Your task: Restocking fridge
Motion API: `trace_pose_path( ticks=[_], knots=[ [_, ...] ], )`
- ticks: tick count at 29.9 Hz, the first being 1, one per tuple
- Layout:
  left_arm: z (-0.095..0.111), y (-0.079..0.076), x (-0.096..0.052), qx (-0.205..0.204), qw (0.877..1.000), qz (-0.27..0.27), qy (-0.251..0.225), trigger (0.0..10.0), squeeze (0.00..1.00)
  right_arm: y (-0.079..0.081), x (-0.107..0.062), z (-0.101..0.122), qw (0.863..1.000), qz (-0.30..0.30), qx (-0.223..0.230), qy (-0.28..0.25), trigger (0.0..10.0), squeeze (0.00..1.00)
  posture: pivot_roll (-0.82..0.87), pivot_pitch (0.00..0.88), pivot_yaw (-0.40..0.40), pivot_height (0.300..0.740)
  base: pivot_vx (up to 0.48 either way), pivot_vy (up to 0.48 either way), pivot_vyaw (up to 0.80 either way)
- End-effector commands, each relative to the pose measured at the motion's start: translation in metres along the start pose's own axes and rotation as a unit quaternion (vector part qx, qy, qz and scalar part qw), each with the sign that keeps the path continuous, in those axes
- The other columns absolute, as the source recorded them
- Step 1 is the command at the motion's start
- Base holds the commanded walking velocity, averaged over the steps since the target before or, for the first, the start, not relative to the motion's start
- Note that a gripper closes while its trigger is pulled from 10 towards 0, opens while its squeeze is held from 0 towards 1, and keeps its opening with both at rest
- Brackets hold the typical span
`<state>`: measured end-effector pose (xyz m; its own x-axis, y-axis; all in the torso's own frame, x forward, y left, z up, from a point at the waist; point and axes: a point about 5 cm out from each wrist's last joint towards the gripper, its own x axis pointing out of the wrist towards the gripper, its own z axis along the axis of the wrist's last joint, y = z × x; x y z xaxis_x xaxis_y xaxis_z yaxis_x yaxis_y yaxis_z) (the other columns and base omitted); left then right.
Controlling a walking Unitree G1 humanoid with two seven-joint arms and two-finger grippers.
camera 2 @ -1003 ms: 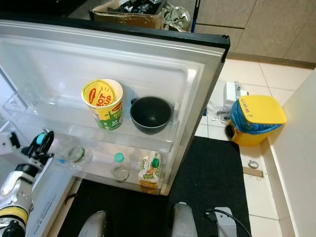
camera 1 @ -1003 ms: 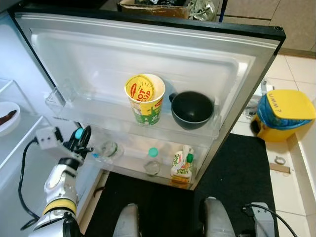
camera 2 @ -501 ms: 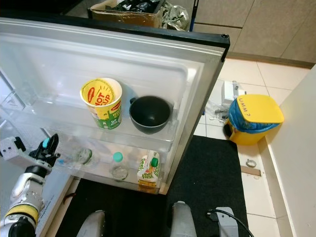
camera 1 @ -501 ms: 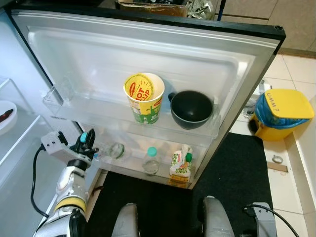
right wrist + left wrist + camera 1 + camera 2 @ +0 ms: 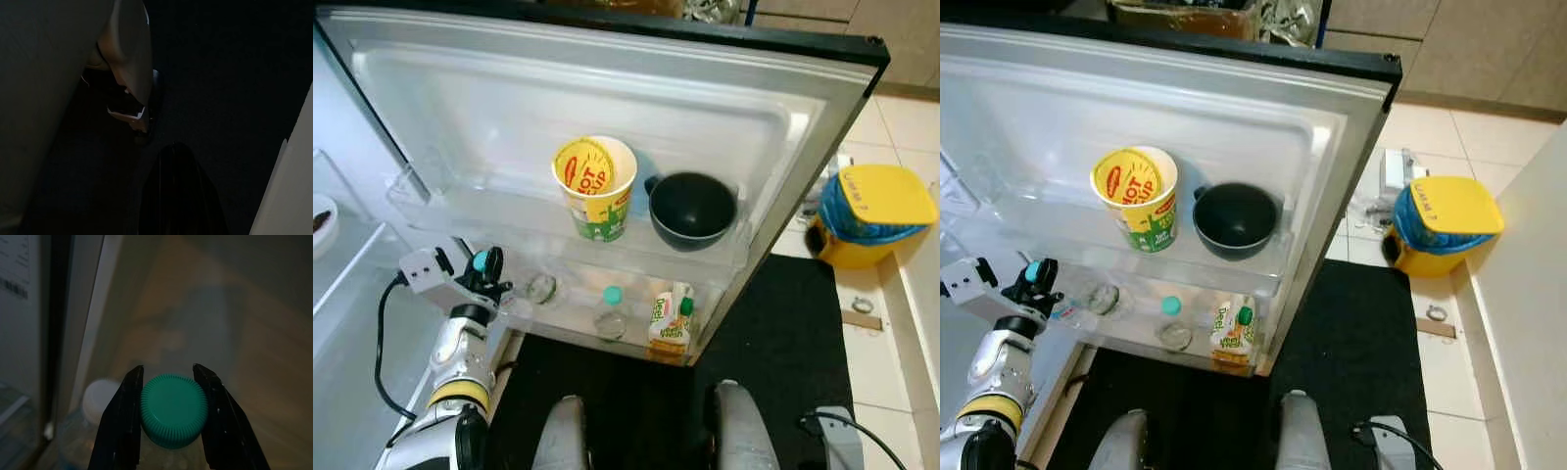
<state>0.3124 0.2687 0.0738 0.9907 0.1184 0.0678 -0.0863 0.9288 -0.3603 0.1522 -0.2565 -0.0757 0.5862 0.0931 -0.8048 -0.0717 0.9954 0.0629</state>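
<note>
Left end effector (image 5: 168,418): fingers closed on the green cap of a water bottle (image 5: 172,410), held at the near end of the fridge door's lower shelf (image 5: 636,338).
Right end effector: idle in the dark; I cannot tell its fingers.
Beside the grip: a white-capped bottle (image 5: 100,399) just next to it.
Further along: another bottle (image 5: 610,313) and a carton (image 5: 670,321).
Above: noodle cup (image 5: 594,186), black bowl (image 5: 692,210).
Progress: door partly stocked; this bottle seems not yet released.
</note>
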Motion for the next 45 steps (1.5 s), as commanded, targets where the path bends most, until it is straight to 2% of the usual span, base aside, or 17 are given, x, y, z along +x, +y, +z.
trace_pose_path(
  ticks=[1,7,11,12,14,16,21,26,27,29,30,39,44,45],
  knots=[
    [-0.006,0.006,-0.006,0.023,0.999,0.025,0.011,10.0,0.0,-0.003,-0.004,-0.01,1.0,0.0,-0.002,0.013,10.0,0.0,-0.15,0.246,-0.049,0.611,0.0,0.0,0.0],
    [-0.005,0.001,-0.002,0.038,0.999,0.031,0.009,10.0,0.0,0.0,-0.004,-0.012,1.0,0.006,-0.005,0.013,10.0,0.0,-0.15,0.258,-0.049,0.611,0.0,0.0,0.0],
    [-0.006,-0.007,0.001,0.066,0.997,0.022,0.014,10.0,0.0,0.001,-0.003,-0.01,1.0,0.009,-0.008,0.01,10.0,0.0,-0.16,0.264,-0.048,0.611,0.0,0.0,0.0],
    [-0.008,-0.011,0.002,0.092,0.995,0.011,0.021,10.0,0.0,0.001,-0.003,-0.01,1.0,0.009,-0.008,0.009,10.0,0.0,-0.16,0.264,-0.048,0.611,0.0,0.0,0.0],
    [-0.008,-0.011,0.002,0.092,0.995,0.011,0.021,10.0,0.0,0.001,-0.003,-0.01,1.0,0.009,-0.008,0.009,10.0,0.0,-0.16,0.264,-0.048,0.611,0.0,0.0,0.0],
    [-0.009,-0.016,0.002,0.125,0.992,-0.003,0.024,10.0,0.0,0.001,-0.004,-0.01,1.0,0.01,-0.009,0.009,10.0,0.0,-0.16,0.268,-0.05,0.611,0.0,0.0,0.0],
    [-0.008,-0.025,0.005,0.171,0.985,-0.027,0.021,10.0,0.0,0.0,-0.004,-0.011,1.0,0.009,-0.009,0.01,10.0,0.0,-0.16,0.266,-0.053,0.611,0.0,0.0,0.0],
    [-0.008,-0.028,0.007,0.19,0.981,-0.037,0.022,10.0,0.0,0.0,-0.004,-0.01,1.0,0.008,-0.009,0.008,10.0,0.0,-0.16,0.261,-0.052,0.611,0.0,0.0,0.0],
    [-0.008,-0.029,0.007,0.194,0.98,-0.04,0.024,10.0,0.18,0.0,-0.003,-0.009,1.0,0.009,-0.009,0.007,10.0,0.0,-0.16,0.259,-0.051,0.611,0.0,0.0,0.0],
    [-0.008,-0.029,0.007,0.199,0.979,-0.042,0.026,10.0,0.18,0.0,-0.003,-0.008,1.0,0.009,-0.01,0.006,10.0,0.0,-0.16,0.259,-0.051,0.611,0.0,0.0,0.0],
    [-0.008,-0.03,0.008,0.202,0.978,-0.043,0.026,10.0,1.0,0.0,-0.003,-0.007,1.0,0.009,-0.01,0.005,10.0,0.0,-0.16,0.257,-0.052,0.611,0.0,0.0,0.0],
    [0.0,-0.03,0.01,0.186,0.982,-0.043,0.003,10.0,1.0,0.001,-0.002,-0.005,1.0,0.01,-0.012,0.006,10.0,0.0,-0.15,0.249,-0.051,0.611,0.0,0.0,0.0],
    [0.002,-0.018,0.004,0.172,0.985,-0.032,-0.004,10.0,1.0,0.004,-0.001,-0.005,1.0,0.013,-0.012,0.006,10.0,0.0,-0.14,0.245,-0.045,0.611,0.0,0.0,0.0],
    [0.002,-0.013,0.001,0.158,0.987,-0.028,-0.004,10.0,1.0,0.005,0.0,-0.006,1.0,0.014,-0.012,0.006,10.0,0.0,-0.14,0.245,-0.042,0.611,0.0,0.0,0.0]
  ],
)
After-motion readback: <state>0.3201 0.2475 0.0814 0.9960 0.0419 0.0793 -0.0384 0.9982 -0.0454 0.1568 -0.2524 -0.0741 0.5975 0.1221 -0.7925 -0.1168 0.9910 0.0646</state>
